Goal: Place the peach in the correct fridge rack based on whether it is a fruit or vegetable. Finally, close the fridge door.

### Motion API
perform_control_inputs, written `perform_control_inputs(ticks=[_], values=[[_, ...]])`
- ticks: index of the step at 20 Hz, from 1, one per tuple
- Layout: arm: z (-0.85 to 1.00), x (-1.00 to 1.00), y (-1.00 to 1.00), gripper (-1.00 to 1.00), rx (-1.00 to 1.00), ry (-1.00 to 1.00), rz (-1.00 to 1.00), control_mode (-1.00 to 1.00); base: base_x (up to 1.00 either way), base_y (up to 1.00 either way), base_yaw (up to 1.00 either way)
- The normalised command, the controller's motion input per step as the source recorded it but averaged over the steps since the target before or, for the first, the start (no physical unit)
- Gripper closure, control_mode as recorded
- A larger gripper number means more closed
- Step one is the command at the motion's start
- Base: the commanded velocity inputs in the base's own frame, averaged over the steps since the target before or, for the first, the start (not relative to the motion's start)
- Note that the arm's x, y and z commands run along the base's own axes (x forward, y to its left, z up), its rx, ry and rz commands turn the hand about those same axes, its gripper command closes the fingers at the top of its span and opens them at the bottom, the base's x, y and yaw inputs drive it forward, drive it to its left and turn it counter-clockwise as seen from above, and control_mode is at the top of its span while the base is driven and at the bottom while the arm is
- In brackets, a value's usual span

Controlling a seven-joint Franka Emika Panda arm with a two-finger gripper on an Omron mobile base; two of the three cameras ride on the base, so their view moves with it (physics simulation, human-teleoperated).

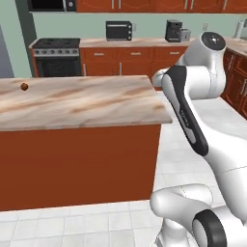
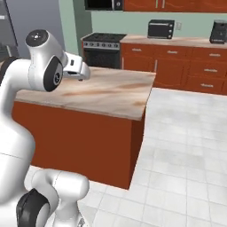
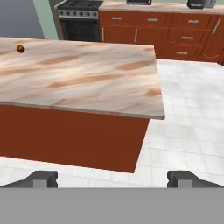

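From the left base view the peach (image 1: 23,87) sits alone at the desk's (image 1: 87,103) far left edge; from the hand view the peach (image 3: 20,48) looks light, soft, bruisable, apt to roll; grip its middle; jaws spread wide, empty.

One peach (image 1: 23,87) on one island worktop (image 1: 82,103). One stove (image 1: 57,57) at the back wall. One toaster oven (image 1: 118,30) and one coffee machine (image 1: 173,31) on the back counter (image 1: 140,43). One microwave (image 1: 50,5) above the stove. One gripper (image 3: 112,178), two fingertips (image 3: 42,178).
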Motion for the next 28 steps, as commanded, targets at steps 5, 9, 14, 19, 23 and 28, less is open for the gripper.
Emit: perform_control_inputs(ticks=[5,9,14,19,23,28], values=[[0.00,0.00,0.00,-1.00,0.00,0.00,0.00,1.00,0.41,1.00,-0.27],[0.00,0.00,0.00,-1.00,0.00,0.00,0.00,1.00,0.09,1.00,-0.20],[0.00,0.00,0.00,-1.00,0.00,0.00,0.00,1.00,0.00,1.00,-0.16],[0.00,0.00,0.00,-1.00,0.00,0.00,0.00,1.00,0.00,1.00,-0.16],[0.00,0.00,0.00,-1.00,0.00,0.00,0.00,1.00,0.00,1.00,-0.16],[0.00,0.00,0.00,-1.00,0.00,0.00,0.00,1.00,0.00,1.00,-0.15]])
